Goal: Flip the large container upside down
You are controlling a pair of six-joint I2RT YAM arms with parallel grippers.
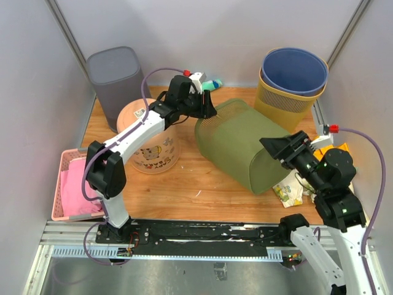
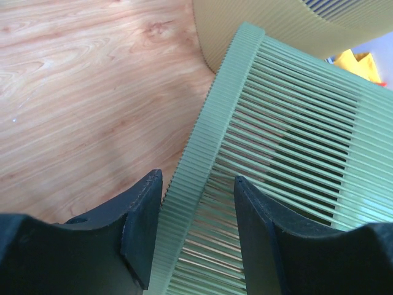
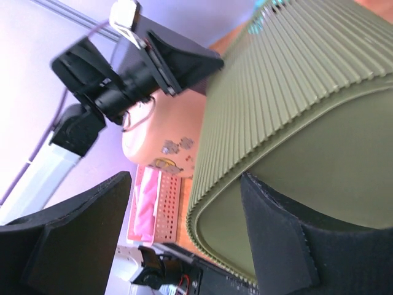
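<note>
**Wooden tabletop: large container on its side, flip only partway**

Wooden boards walled by grey panels fill the overhead view. On them the large container [image 1: 239,144], a green ribbed bin, lies tipped on its side at mid-table. Its mouth points toward the far left and its base toward the near right. The left gripper [image 1: 207,104] is at its rim and the right gripper [image 1: 279,150] at its base. Around it stand a grey bin [image 1: 116,77], a peach bucket [image 1: 153,144], a blue bin [image 1: 295,70] nested in a yellow basket [image 1: 285,101], and a pink basket [image 1: 70,184].

Left wrist view: the jaws stand partway apart astride the green rim. The outer finger [image 2: 138,227] is against it, with a slit of space beside the inner one. Whether they pinch cannot be told.

Right wrist view: the jaws gape wide about the base edge, one finger [image 3: 80,236] well clear of the ribbed side. Nothing is clamped.

By my reading the turn is about half made, since the mouth faces sideways, not down. What remains is bringing the base up and over until the rim sits flat on the boards.
</note>
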